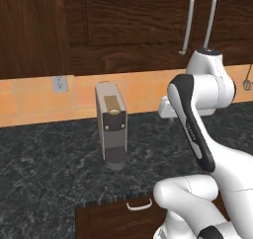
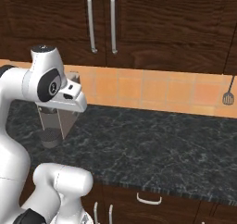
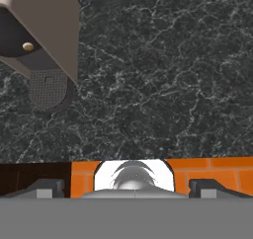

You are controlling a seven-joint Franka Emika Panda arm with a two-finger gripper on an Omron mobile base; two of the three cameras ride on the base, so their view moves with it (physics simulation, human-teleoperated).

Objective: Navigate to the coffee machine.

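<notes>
Dark marbled counter [image 1: 44, 169] runs under an orange tile backsplash [image 2: 152, 91] and brown wood cabinets [image 1: 123, 20] with long pale handles. On the counter, close to the backsplash, stands the coffee machine [image 1: 111, 127], a narrow beige box with a dark front and a round gold button on top; a wall outlet [image 1: 60, 84] sits on the tiles just left of it. In the left base view the arm [image 1: 197, 129] rises to the right of the machine, well apart from it. In the right base view the white hand covers the top of the machine [image 2: 53, 123], whose lower body and dark base show beneath it. In the hand view the machine [image 3: 47, 30] fills the upper left corner, its round drip grille below the dark front, while the gripper [image 3: 133, 187] sits at the bottom edge past the counter's edge, to the right of the machine and not touching it. The finger tips [image 3: 47, 187] stand wide apart with nothing between them. A spatula [image 2: 228, 96] hangs on the tiles far right, and a drawer handle [image 1: 139, 204] shows below the counter edge.
</notes>
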